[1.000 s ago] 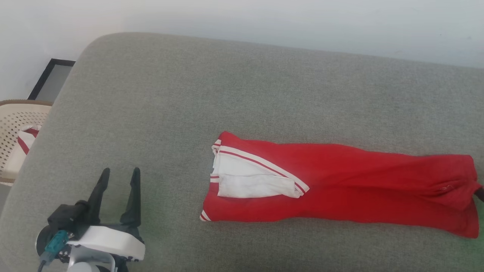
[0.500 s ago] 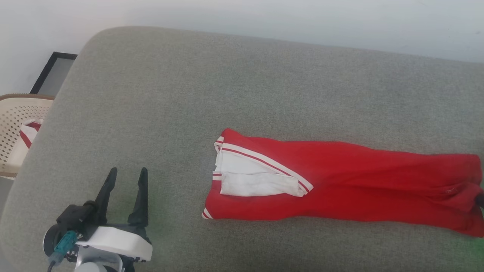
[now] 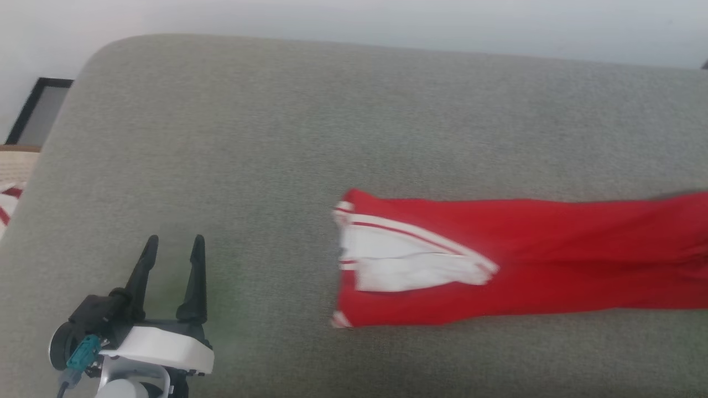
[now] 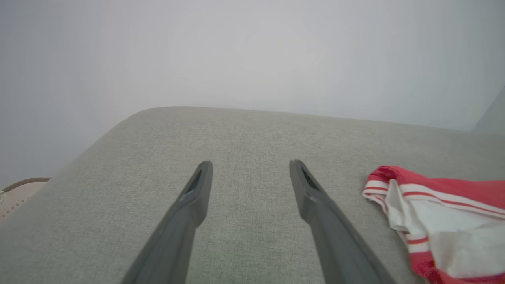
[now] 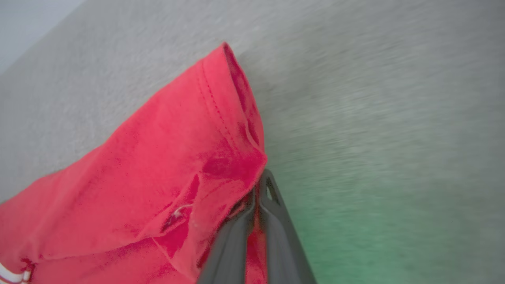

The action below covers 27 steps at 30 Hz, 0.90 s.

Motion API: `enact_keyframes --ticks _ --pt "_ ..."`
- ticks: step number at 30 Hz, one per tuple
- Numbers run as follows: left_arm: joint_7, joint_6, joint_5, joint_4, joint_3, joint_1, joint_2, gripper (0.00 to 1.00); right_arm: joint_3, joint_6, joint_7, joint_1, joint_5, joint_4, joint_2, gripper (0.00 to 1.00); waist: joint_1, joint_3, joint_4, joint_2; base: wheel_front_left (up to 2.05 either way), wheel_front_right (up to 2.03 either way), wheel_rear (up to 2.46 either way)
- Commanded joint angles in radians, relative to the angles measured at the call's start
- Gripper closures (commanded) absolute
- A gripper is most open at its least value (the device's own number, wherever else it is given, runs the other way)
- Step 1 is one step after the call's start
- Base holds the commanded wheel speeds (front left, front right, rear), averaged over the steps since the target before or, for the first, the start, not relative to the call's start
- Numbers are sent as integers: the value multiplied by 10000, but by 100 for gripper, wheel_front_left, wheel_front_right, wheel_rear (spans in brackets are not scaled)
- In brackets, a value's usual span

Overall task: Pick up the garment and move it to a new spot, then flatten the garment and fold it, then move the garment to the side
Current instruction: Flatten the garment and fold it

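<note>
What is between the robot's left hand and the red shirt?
Nothing but bare grey cushion. In the head view, the open left hand sits apart from the red jersey, with only the cushion's fabric between them.

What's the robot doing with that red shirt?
The robot's right gripper is shut on one end of the red jersey, pinching the cloth between its two dark fingers. The jersey lies stretched out in a long narrow strip on the grey cushion, with a white sleeve showing on top at the other end. The left gripper is open over the cushion, apart from the jersey and holding nothing.
</note>
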Motion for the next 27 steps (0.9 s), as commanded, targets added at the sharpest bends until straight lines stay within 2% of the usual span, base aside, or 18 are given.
enact_keyframes --ticks 1,6,9,12,17,23,27 --pt "-42 -24 69 -64 45 -53 29 0 -276 -20 -163 -4 64 46 -259 100 0 111 -207 -1 0 0 0" --pt "-42 -21 -43 -105 61 -157 -8 0 -1375 -22 -711 131 -415 598 -1312 100 0 165 -429 -1 0 0 0" --pt "-42 -21 -157 -87 35 -232 -9 0 -1900 -12 -873 302 -404 795 -1502 100 0 107 -485 -1 0 0 0" --pt "-44 -21 -204 -61 16 -153 -19 0 -2027 -12 -758 538 -311 406 -1453 100 0 -35 -581 -1 0 0 0" --pt "-43 -21 -303 58 -11 80 -70 0 -1716 -12 -67 1356 300 -1361 -783 100 0 -400 -550 -1 0 0 0" --pt "-44 -21 -389 98 -124 430 -180 0 -988 -12 967 2299 795 -4631 556 100 0 -768 -472 -1 0 0 0" --pt "-44 -19 -471 168 -294 521 -236 0 -334 -12 1850 2520 625 -6212 1438 100 0 -885 -242 -1 0 0 0"
